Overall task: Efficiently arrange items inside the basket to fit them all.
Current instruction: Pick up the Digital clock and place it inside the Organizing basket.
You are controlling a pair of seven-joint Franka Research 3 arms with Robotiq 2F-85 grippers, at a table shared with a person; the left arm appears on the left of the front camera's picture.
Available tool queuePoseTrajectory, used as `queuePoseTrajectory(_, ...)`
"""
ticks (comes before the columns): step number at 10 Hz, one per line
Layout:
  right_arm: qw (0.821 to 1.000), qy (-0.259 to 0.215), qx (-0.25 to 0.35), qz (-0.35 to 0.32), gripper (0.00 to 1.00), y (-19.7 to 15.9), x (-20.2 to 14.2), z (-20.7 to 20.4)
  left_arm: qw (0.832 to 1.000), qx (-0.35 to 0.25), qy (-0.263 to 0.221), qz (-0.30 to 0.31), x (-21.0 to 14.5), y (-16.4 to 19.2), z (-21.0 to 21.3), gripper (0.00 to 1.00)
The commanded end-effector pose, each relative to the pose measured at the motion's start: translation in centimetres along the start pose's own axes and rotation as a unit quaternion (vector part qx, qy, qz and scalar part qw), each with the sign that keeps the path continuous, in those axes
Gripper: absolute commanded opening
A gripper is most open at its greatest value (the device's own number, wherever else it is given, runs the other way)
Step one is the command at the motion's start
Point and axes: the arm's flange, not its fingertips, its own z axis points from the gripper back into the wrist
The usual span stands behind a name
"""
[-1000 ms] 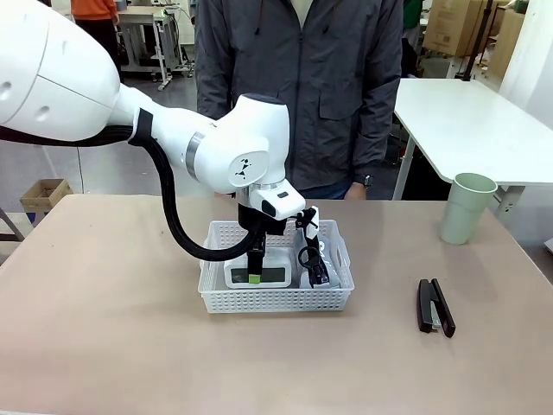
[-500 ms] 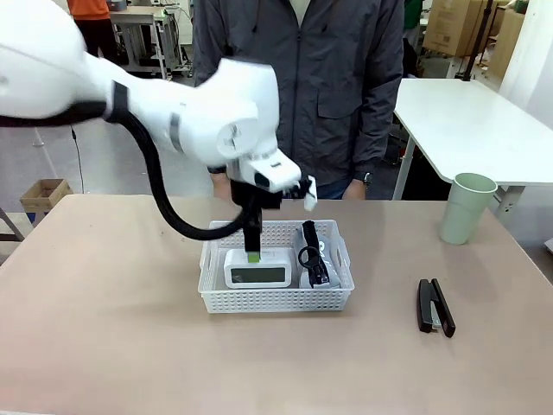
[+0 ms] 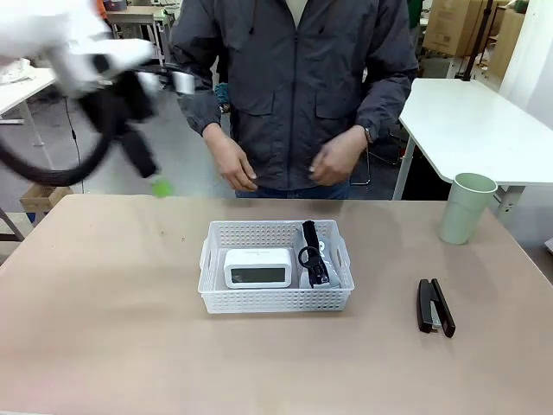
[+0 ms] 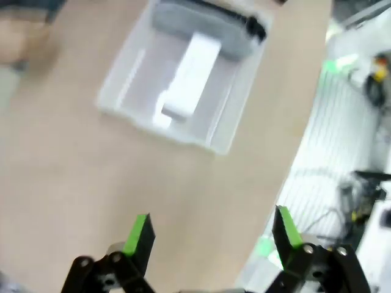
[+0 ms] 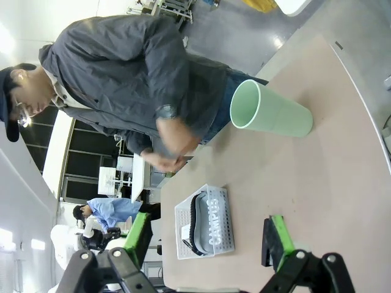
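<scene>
**Box and pouch in the basket, stapler and cup outside it**

The white basket (image 3: 276, 300) sits at the middle of the desk (image 3: 104, 328). The small white box (image 3: 257, 269) lies in its left part. The grey pouch (image 3: 318, 262) stands on edge just beside the box, along the right end, with its black strap on top.

The black stapler (image 3: 435, 306) lies flat on the desk to the right, well apart from the basket. The pale green cup (image 3: 467, 207) stands upright beyond it, near the far right edge.

The left fingers (image 4: 137, 235) are spread wide and empty, up off the desk with the basket far below them. In the front view they are a blur at upper left. The right fingers (image 5: 278, 235) are likewise released, holding nothing.

The person stands at the far side, both hands (image 3: 335, 162) held in front of the jacket.
</scene>
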Motion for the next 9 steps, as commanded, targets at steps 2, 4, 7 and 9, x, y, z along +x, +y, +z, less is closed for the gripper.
queuePoseTrajectory(2,1.000,-0.007,0.013,0.005,1.00,0.0,0.1,-0.1,0.966,-0.050,-0.164,0.193,-14.5,4.0,2.4,1.00)
queuePoseTrajectory(4,1.000,-0.007,0.013,0.005,1.00,0.0,0.1,-0.1,0.909,-0.081,-0.304,0.272,-23.9,6.0,0.9,1.00)
queuePoseTrajectory(7,1.000,-0.007,0.013,0.005,1.00,0.0,0.1,-0.1,0.866,-0.115,-0.397,0.282,-30.0,8.2,-1.6,1.00)
queuePoseTrajectory(9,1.000,-0.007,0.013,0.005,1.00,0.0,0.1,-0.1,0.862,-0.111,-0.411,0.276,-30.7,8.6,-2.7,1.00)
